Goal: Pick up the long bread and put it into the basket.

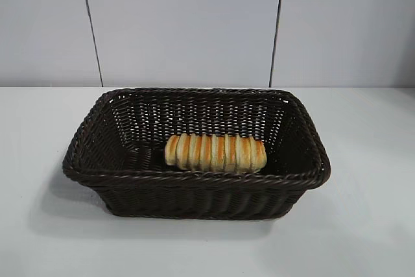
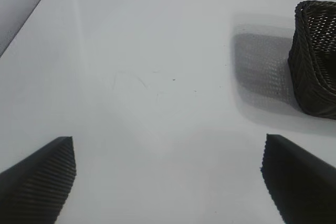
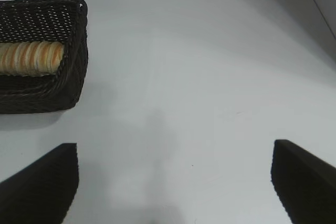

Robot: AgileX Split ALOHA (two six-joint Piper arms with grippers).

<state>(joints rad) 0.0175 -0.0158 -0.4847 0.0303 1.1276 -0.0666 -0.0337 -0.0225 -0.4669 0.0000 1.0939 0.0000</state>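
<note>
- No lettering, label, brand, number or sign reads anywhere in these views.

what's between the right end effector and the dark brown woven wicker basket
Only bare white tabletop, in the right wrist view, between the open right end effector and the dark brown woven wicker basket.

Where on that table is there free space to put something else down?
The white table is bare on both sides of the basket and in front of it. Each open gripper, left and right, hangs over bare tabletop. Inside the basket, the long bread fills only the middle.
</note>
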